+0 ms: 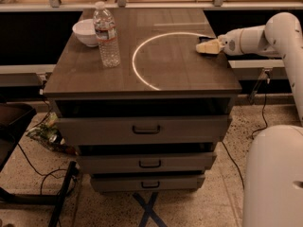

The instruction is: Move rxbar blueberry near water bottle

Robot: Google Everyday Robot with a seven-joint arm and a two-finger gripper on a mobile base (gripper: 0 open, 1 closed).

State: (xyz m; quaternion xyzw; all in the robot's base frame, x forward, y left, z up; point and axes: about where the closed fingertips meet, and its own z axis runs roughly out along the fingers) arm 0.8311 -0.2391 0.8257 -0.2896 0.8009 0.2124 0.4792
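The water bottle is clear and ribbed, with a white cap and a label band. It stands upright at the back left of the dark wooden table top. My gripper is cream-coloured and reaches in low over the table's right edge, far from the bottle. A thin dark sliver shows just behind the gripper tip. It may be the rxbar blueberry, but it is mostly hidden by the gripper. I cannot tell whether the gripper touches it.
A small white bowl sits just left of and behind the bottle. A bright ring of light lies on the table top. Below are three drawers. My white base is at the lower right. Cables lie on the floor at the left.
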